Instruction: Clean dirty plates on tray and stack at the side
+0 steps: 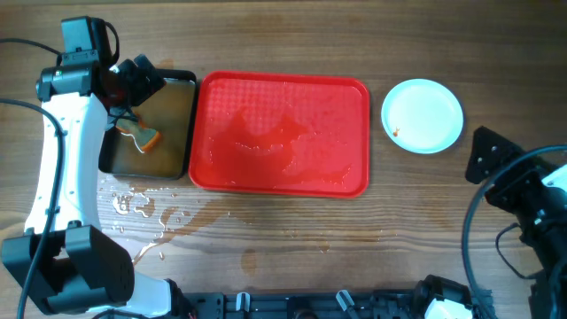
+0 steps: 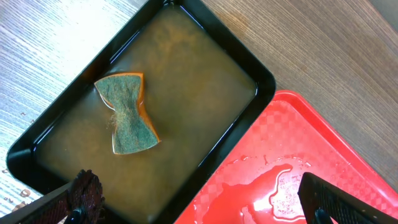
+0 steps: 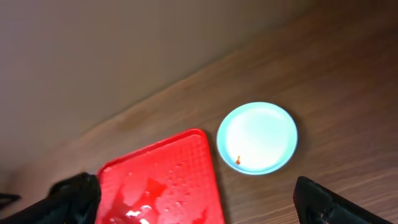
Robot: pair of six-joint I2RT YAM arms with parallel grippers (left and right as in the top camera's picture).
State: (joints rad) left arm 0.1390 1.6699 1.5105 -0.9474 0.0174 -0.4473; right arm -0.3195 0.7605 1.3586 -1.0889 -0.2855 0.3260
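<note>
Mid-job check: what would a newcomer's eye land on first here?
The bright red tray dominates the centre, bare of plates but holding a puddle. Right of it sits a pale plate with a small orange-brown smear. Left of it, a black tray of brownish water holds a sponge, with droplets spilled beside it.

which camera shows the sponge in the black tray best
The left wrist view: the sponge lies whole and close up in the black tray of brownish water. Overhead shows it small and with little detail. The right wrist view misses it entirely.
</note>
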